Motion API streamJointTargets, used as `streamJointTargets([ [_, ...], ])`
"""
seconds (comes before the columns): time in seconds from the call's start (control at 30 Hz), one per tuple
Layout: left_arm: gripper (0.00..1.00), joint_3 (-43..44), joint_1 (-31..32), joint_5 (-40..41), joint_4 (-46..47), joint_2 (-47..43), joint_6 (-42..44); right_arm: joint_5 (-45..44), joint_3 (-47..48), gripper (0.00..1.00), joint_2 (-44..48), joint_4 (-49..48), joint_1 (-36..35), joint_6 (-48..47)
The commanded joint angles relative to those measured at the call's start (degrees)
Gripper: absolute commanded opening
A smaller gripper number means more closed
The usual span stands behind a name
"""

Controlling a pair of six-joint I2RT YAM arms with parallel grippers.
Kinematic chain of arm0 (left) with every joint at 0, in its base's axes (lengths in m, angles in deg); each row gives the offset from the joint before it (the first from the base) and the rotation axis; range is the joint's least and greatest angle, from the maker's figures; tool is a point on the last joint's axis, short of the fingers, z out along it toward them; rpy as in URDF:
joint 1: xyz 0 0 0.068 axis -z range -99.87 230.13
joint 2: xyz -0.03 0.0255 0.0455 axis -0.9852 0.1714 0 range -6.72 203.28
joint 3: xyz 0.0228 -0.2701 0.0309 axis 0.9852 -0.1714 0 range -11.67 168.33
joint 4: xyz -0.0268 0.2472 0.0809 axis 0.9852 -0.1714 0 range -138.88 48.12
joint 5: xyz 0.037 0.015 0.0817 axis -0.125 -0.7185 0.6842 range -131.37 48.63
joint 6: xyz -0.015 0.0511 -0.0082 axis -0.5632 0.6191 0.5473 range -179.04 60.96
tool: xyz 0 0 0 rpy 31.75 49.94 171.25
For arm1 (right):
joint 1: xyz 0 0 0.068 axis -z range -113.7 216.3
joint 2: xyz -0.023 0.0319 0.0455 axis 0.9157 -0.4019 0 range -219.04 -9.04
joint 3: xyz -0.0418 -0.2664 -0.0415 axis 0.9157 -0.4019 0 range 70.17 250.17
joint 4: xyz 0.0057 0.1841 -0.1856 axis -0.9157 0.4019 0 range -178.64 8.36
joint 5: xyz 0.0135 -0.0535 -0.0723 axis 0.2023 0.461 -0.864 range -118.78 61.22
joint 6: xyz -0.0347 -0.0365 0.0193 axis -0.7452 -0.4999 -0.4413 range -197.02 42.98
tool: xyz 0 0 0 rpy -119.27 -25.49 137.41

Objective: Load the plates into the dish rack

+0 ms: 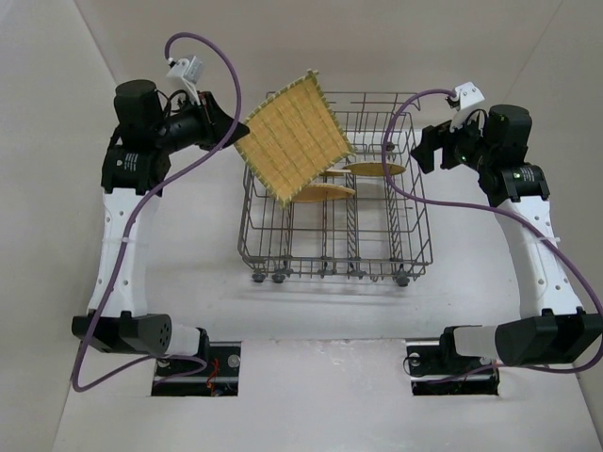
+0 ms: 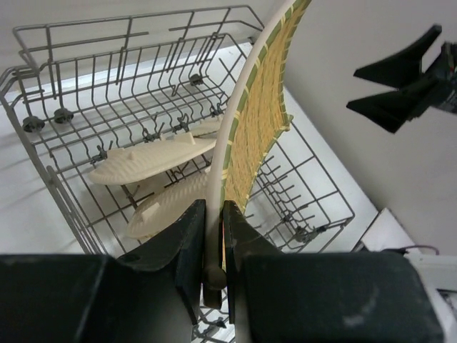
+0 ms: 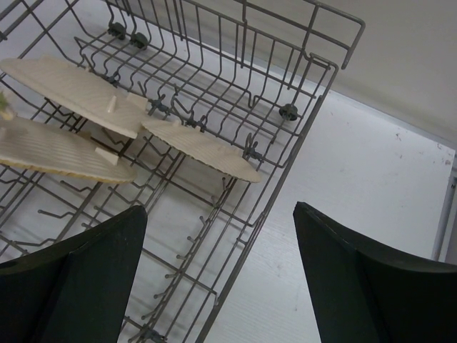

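From above and behind the arm bases we look down and forward over the whole white surface, the dish rack at mid-distance. On the left wrist we look along the left claw, close over one end of the rack; the held plate splits the view, and the right claw shows far across. On the right wrist we sit just above the rack's rim, facing down between the fingers. All three views share the rack and the plates lying inside it.

4x plates; 1x dish rack; 2x arms.
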Motion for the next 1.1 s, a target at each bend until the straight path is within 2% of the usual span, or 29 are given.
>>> streamJointTargets([
  [0.0,0.00,2.3,2.3,1.3,1.4,-3.9,5.0,0.5,0.2,0.89,1.5,-3.3,-0.7,-0.6],
  [0.17,0.00,1.8,7.9,7.6,-2.3,-6.7,14.5,0.2,0.2,0.89,1.8,-3.3,-0.6,-1.3],
  [0.4,0.00,-4.8,19.4,20.7,-2.5,-13.2,28.0,0.2,-1.8,0.89,3.2,-3.3,0.2,-1.8],
  [0.6,0.00,-7.8,23.2,23.5,-0.5,-16.2,32.0,0.1,-3.9,0.89,4.4,-3.2,1.5,-2.3],
  [0.9,0.00,-15.0,34.2,30.0,1.0,-20.3,40.5,-1.5,-7.1,0.89,7.6,-2.7,2.2,-2.8],
  [1.07,0.00,-17.9,37.4,31.3,4.3,-21.3,45.0,-2.8,-9.1,0.89,9.7,-2.5,2.2,-2.6],
])
